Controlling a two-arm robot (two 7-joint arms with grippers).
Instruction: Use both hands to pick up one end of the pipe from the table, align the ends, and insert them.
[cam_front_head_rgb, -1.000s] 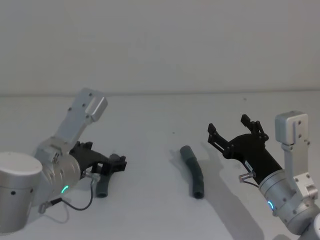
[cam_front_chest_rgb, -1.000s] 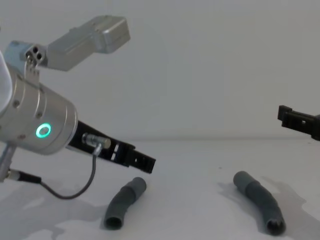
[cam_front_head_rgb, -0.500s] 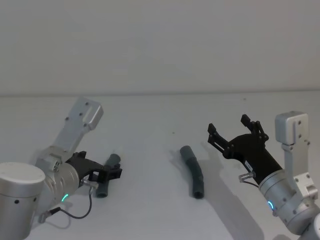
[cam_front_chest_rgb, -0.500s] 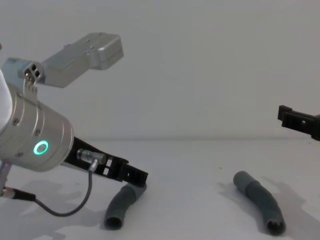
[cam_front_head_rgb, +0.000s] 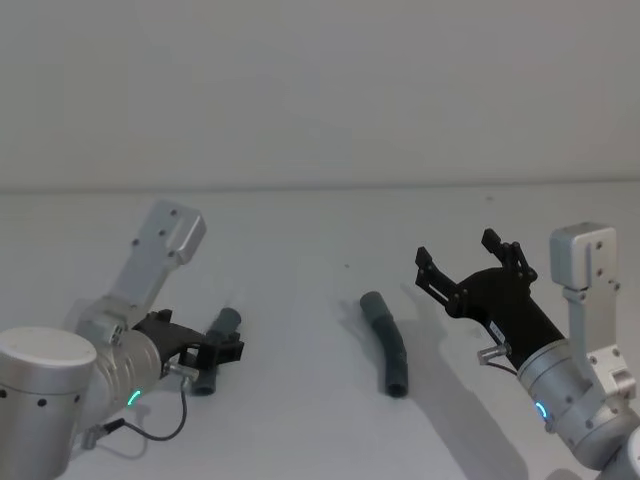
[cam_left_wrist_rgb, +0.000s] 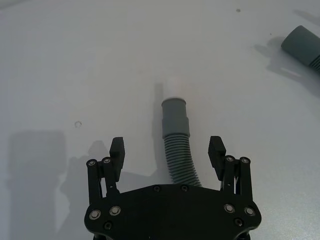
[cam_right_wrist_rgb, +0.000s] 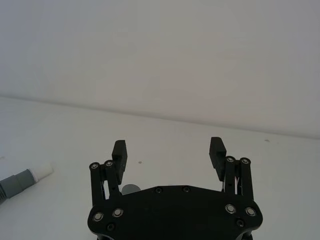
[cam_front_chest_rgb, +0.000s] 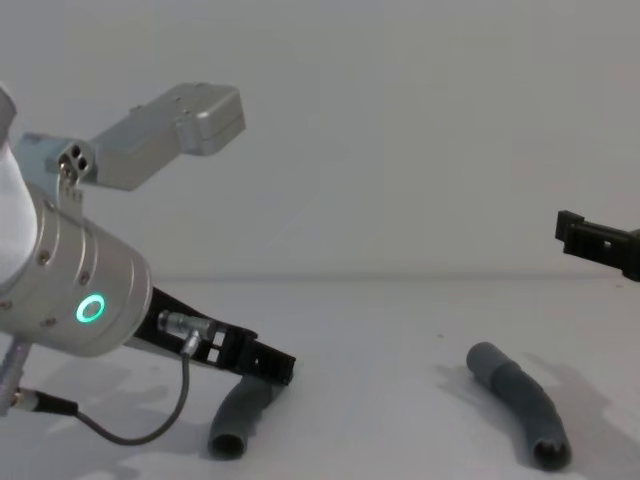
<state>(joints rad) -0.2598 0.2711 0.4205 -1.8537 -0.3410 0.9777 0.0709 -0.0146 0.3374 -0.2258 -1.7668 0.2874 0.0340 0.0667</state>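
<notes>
While both pipe pieces lie flat and well apart on the white table (cam_front_head_rgb: 300, 280), nothing sits between them. The left piece (cam_left_wrist_rgb: 176, 150) rests between the spread fingers of the left gripper (cam_left_wrist_rgb: 167, 150), which stand clear of it on either side, holding nothing; its white tip (cam_left_wrist_rgb: 174, 86) points away beyond the fingertips. That arm slants low to the table, a thin cable (cam_front_chest_rgb: 150, 425) looping from its wrist. The right piece (cam_front_head_rgb: 388, 345) lies near mid-table, curved. Just to its right, the right gripper (cam_front_head_rgb: 460, 255) hovers raised, fingers wide apart and empty
</notes>
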